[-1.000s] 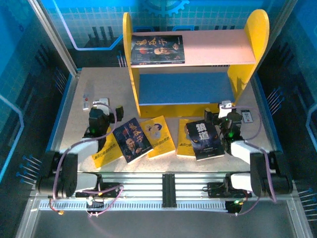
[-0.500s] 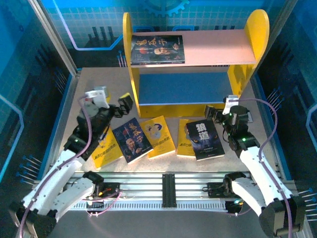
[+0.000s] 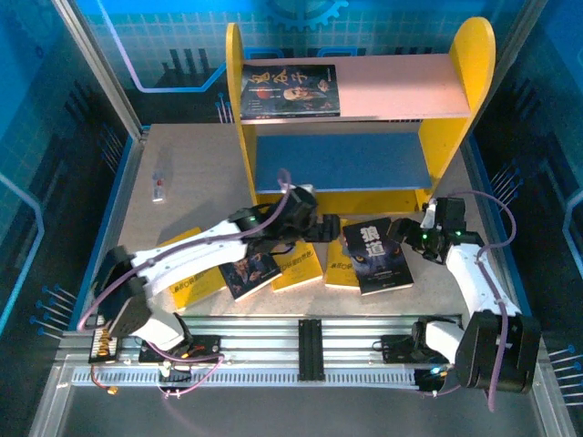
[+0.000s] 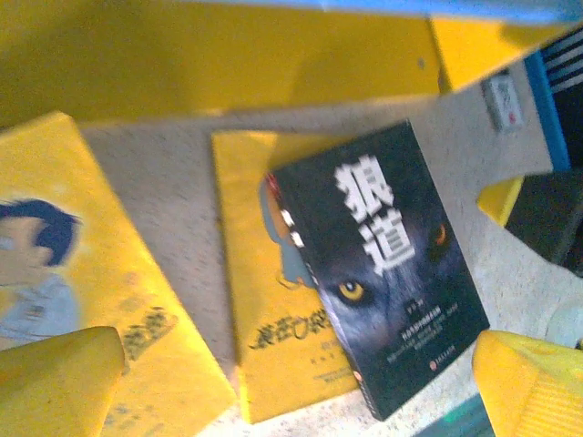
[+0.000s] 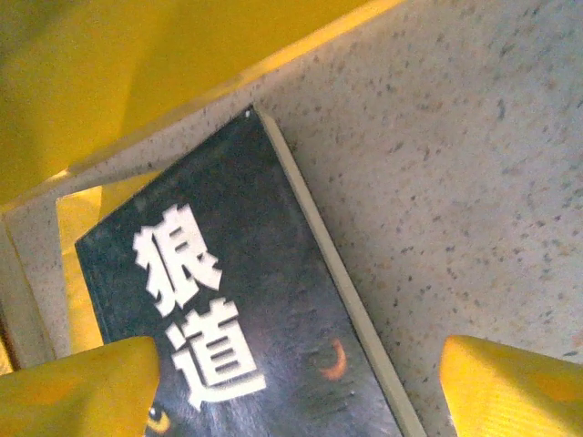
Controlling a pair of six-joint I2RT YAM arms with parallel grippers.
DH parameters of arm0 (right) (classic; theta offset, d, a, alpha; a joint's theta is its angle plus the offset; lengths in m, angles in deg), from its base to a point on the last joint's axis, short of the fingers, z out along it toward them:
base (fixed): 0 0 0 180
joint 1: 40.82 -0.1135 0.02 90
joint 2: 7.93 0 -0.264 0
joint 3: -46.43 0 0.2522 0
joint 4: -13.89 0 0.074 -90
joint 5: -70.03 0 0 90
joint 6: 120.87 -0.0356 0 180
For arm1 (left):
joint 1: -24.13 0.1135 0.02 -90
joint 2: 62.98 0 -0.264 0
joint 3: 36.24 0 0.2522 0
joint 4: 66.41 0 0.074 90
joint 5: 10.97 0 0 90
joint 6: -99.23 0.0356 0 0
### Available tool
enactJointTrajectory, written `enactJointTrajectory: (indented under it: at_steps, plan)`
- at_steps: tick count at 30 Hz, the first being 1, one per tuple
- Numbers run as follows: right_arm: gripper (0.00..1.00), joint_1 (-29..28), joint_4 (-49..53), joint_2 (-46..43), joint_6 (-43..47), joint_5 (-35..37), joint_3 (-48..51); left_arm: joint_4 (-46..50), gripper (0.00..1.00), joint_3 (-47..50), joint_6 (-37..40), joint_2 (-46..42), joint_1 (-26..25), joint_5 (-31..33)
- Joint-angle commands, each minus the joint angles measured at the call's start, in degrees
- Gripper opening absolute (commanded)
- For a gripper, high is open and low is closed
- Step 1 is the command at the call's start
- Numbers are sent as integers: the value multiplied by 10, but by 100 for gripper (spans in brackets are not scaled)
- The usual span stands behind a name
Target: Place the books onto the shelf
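Waiting flat on the speckled grey table [image 3: 196,173], five thin paperbacks [image 3: 301,262] lay before the yellow-sided two-tier shelf [image 3: 460,55]. Only one dark portrait-covered book [image 3: 290,89] sat on its pink upper board. Left pincer [image 3: 326,228] hovered open; right pincer [image 3: 410,232], open too, straddled the black wolf-eyed book [image 3: 375,255].

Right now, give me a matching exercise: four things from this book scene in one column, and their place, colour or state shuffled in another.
Things:
1. farthest dark book
2. wolf-eye book
3. lower shelf board
4. left gripper

Descriptions:
A. lying partly on a yellow book
B. open, over the table
C. blue
D. on the pink upper board

Pairs: 1-D, 2-A, 3-C, 4-B.
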Motion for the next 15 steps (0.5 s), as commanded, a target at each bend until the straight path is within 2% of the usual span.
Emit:
enactJointTrajectory:
  at_steps: [1, 6, 15]
  plan:
    - [79, 10, 41, 19, 4, -52, -28, 75, 99, -66, -32, 59, -22, -57]
    - [71, 16, 36, 59, 0, -46, -28, 55, 99, -99, -49, 133, -22, -143]
    - [66, 21, 31, 112, 16, -49, -24, 30, 99, -105, -54, 196, -22, -220]
